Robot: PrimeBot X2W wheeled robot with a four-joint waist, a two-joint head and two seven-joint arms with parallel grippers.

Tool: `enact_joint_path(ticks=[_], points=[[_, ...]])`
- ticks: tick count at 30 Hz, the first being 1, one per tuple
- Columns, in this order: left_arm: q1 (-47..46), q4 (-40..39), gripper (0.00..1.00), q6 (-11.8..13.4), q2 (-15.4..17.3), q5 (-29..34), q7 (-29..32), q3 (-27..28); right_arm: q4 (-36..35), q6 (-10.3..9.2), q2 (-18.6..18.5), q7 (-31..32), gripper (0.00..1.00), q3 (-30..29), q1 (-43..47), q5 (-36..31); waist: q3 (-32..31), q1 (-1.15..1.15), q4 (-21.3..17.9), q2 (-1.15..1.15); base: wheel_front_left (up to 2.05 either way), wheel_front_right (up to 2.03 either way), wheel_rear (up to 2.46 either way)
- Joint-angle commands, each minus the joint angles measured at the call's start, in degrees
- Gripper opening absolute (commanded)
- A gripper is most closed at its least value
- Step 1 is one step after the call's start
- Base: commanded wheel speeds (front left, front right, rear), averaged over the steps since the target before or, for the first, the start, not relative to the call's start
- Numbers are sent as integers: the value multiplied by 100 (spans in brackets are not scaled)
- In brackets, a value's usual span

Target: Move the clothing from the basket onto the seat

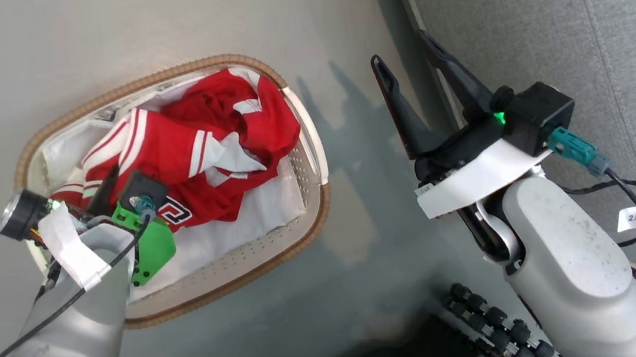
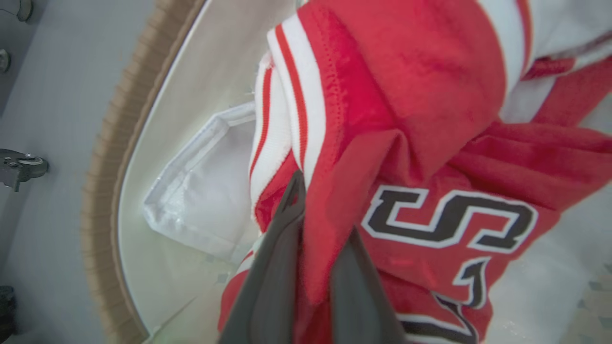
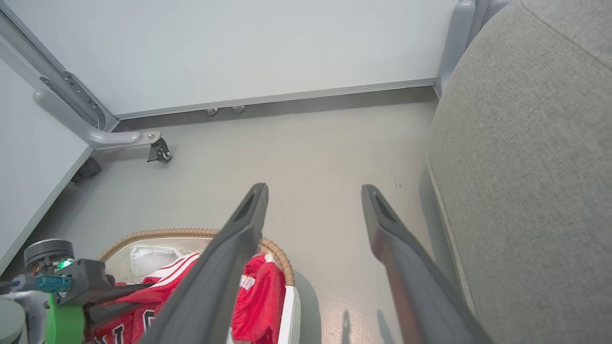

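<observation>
The clothing (image 1: 197,150), red jerseys with white stripes and white-outlined lettering, lies bunched in the oval white basket (image 1: 305,138) with its brown woven rim. My left gripper (image 1: 110,179) reaches down into the basket. In the left wrist view, my left gripper (image 2: 325,210) is shut on a fold of the red clothing (image 2: 406,95), with cloth pinched between the dark fingers. My right gripper (image 1: 402,48) hangs open and holds nothing, above the floor between the basket and the grey seat (image 1: 574,27). Its own wrist view has my right gripper (image 3: 314,191) beside the seat (image 3: 526,167).
A plain white sheet (image 1: 251,215) lines the basket under the jerseys. Pale panels and a caster (image 3: 160,152) stand at the far side of the floor (image 3: 311,143). My dark wheeled base (image 1: 499,325) sits at the bottom of the head view.
</observation>
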Motion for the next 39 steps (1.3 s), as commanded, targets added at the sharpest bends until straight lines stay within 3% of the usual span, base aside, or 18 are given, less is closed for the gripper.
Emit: enact_joint_path(ticks=[1, 9, 18, 39], points=[[145, 0, 0, -38, -7, -41, -45, 0, 64, -4, -56, -27, 100, 9, 118, 27, -318, 0, 77, 0, 0, 0, 0], [601, -139, 0, -189, -227, -390, -185, 93, 341, -4, -230, -27, 100, -23, 440, 43, -1089, 0, 368, 0, 0, 0, 0], [1553, -1395, 0, -289, -395, -815, -186, 192, 579, -4, -433, -28, 100, 83, 858, 57, -2006, 0, 719, 0, 0, 0, 0], [2874, -3047, 0, -205, -479, -1295, -187, 616, 854, -4, -476, -27, 100, 214, 1783, 100, -3543, 0, 1057, 0, 0, 0, 0]])
